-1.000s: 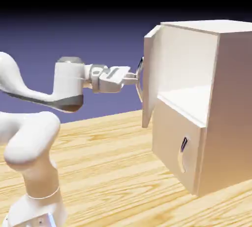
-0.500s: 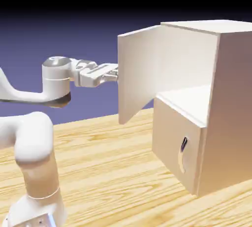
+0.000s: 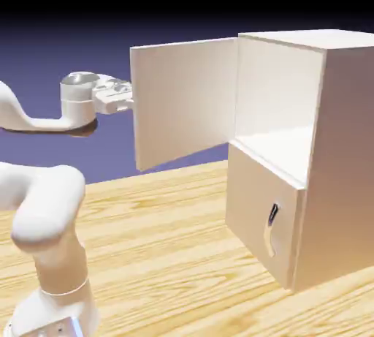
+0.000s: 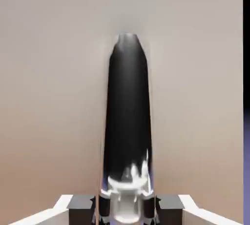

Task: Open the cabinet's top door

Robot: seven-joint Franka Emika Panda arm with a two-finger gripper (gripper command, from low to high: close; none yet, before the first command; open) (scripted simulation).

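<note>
Top door point(image 3: 186, 101) stands swung wide off the cabinet point(image 3: 321, 160), gripper point(image 4: 127, 204) behind its outer edge, jaws clamped on the dark handle point(image 4: 128, 116).

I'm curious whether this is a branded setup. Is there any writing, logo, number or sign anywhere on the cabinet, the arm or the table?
None can be read: the cabinet, its top door, the lower door, the arm and the wooden table show no lettering. In the hand view the dark handle carries no marking either.
</note>
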